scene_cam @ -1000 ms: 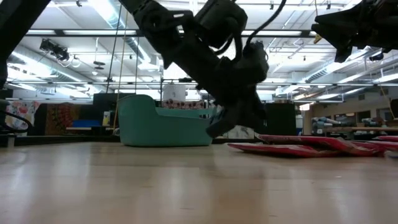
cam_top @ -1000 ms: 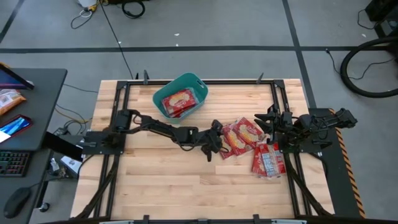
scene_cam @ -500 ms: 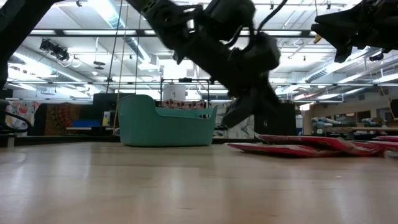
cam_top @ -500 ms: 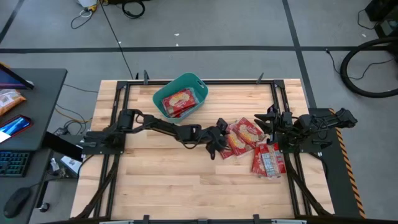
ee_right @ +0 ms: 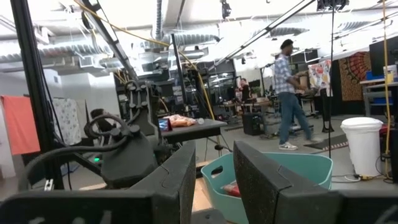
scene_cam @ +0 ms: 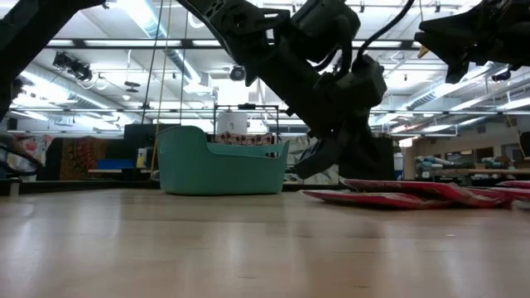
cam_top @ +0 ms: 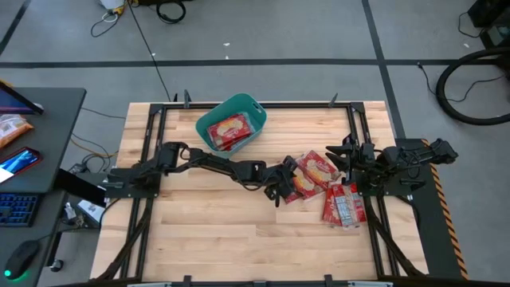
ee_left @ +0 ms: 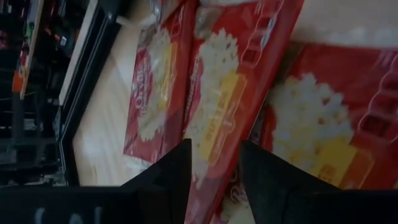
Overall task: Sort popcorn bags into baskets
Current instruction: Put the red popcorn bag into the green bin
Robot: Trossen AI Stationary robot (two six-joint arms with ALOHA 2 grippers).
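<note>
Several red popcorn bags lie flat and overlapping on the wooden table at the right, two more nearer the front edge. The teal basket stands at the far middle with red bags inside; it also shows in the low view. My left gripper is open and hovers just above the left edge of the pile; in the left wrist view a bag lies beyond the gap between its fingers. My right gripper is open and waits raised at the table's right side.
Black frame rails run along the table's left and right sides. A dark desk with a keyboard and packets stands off the table's left. Bare wood fills the near half. A person walks in the room far behind.
My left gripper has moved toward the table's right edge, from beside the pile to just over the left edge of the popcorn bags, staying above the table. The bags and basket have not moved.
</note>
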